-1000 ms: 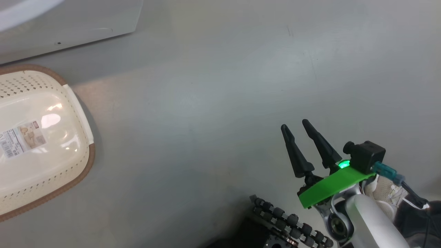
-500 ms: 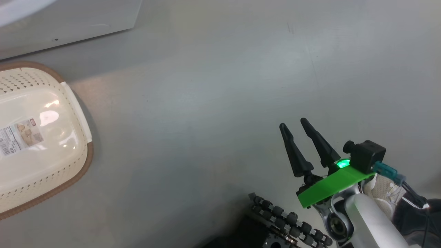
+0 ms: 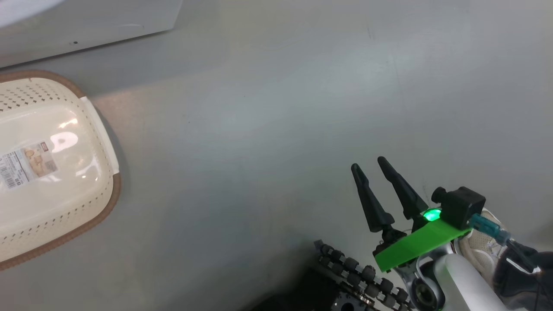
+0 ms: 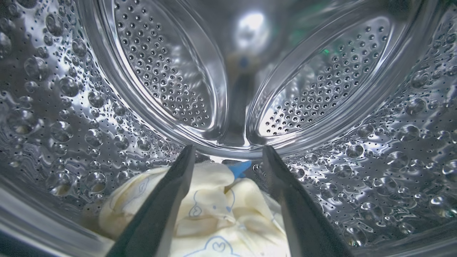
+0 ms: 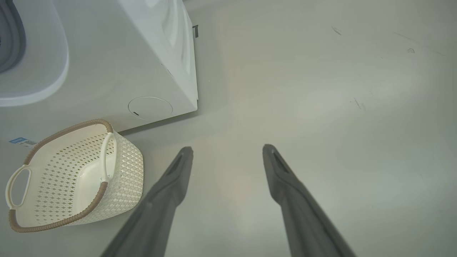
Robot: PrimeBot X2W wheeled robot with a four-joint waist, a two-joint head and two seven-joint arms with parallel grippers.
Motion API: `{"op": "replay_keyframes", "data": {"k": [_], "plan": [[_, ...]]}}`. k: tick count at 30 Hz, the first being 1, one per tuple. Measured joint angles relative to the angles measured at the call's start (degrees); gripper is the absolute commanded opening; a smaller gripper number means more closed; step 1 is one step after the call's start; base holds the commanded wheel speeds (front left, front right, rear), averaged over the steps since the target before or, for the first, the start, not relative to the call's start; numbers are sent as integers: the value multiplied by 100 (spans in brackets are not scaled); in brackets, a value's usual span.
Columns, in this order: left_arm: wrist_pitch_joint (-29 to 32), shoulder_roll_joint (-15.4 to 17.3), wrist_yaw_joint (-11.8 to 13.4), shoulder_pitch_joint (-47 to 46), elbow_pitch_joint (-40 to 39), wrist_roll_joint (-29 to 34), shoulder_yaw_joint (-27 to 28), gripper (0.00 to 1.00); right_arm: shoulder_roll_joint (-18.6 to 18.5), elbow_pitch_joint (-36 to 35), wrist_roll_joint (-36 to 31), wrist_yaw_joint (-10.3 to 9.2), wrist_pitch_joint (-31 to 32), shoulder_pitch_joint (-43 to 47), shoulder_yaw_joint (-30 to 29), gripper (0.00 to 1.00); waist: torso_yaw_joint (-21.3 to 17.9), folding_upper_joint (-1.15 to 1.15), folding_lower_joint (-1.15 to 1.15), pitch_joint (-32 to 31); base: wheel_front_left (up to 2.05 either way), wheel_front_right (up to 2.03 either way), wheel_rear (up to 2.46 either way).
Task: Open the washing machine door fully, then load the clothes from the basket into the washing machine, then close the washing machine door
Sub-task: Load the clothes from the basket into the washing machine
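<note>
Deep in drum [image 4: 71, 107], left end effector [image 4: 228, 148] spread over clothes [image 4: 210, 210], right end effector [image 3: 367, 163] spread, basket [image 5: 121, 171] lengthwise along washing machine [image 5: 107, 53]

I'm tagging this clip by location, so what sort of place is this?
Probably a laundry area or test room: a white washing machine on a grey floor, a cream basket beside it, and clothes lying in its steel drum.

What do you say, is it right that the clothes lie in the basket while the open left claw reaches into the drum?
No. The left wrist view shows the clothes lying in the drum, by the open left claw; the basket has none in it.
</note>
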Motion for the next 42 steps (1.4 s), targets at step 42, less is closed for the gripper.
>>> {"op": "replay_keyframes", "data": {"k": [42], "plan": [[-1132, -2029, 77, 4367, -1327, -873, -310, 100, -15, -196, -1529, 0, 1118, 40, -1741, 100, 2397, 0, 0, -2242, 0, 0, 0]]}}
